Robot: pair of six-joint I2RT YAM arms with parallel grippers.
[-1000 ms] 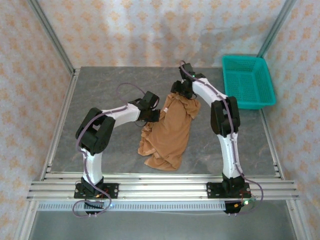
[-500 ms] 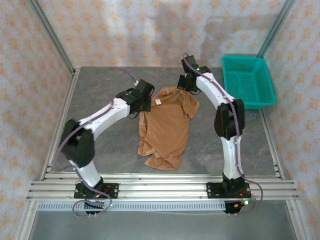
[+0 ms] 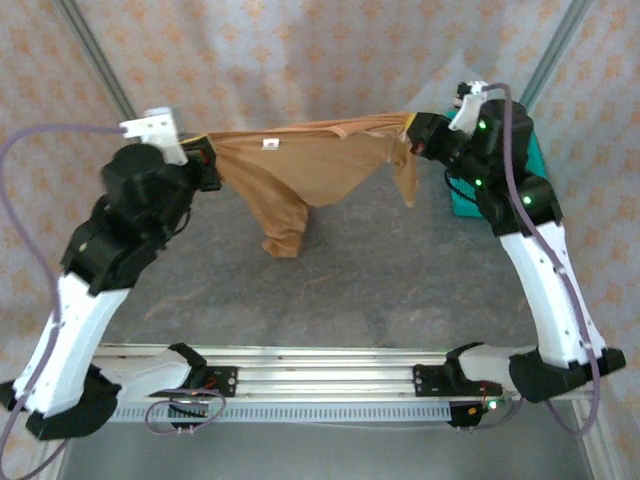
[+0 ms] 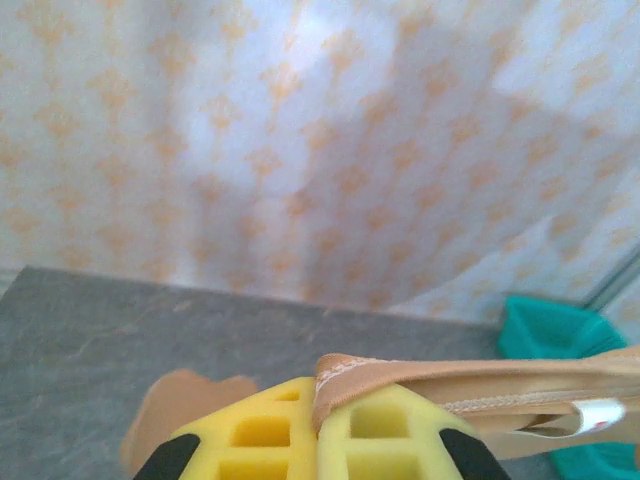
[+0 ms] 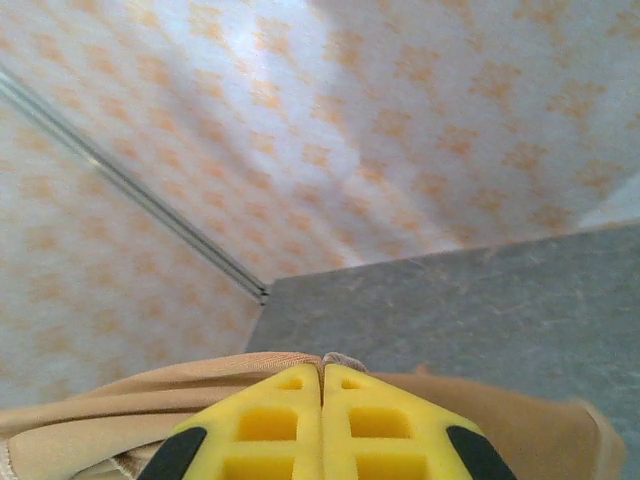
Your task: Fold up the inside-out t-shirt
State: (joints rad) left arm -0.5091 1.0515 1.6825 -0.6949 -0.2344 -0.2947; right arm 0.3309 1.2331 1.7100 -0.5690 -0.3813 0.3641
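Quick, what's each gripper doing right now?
Left gripper: shut on the tan soft cloth short-sleeved t-shirt.
Right gripper: shut on the same t-shirt.

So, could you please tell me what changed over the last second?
The right fingers closed on the t-shirt, then both pairs rose, lifting it off the table and stretching it between them. The left fingers stayed shut on it; the basket stayed put.

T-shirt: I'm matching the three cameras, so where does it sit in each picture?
Top external: t-shirt upper centre, hung between left hand and right hand.
Left wrist: bottom right, from the yellow fingers to the right edge.
Right wrist: along the bottom, either side of the yellow fingers.
Shared landmark: grey table.
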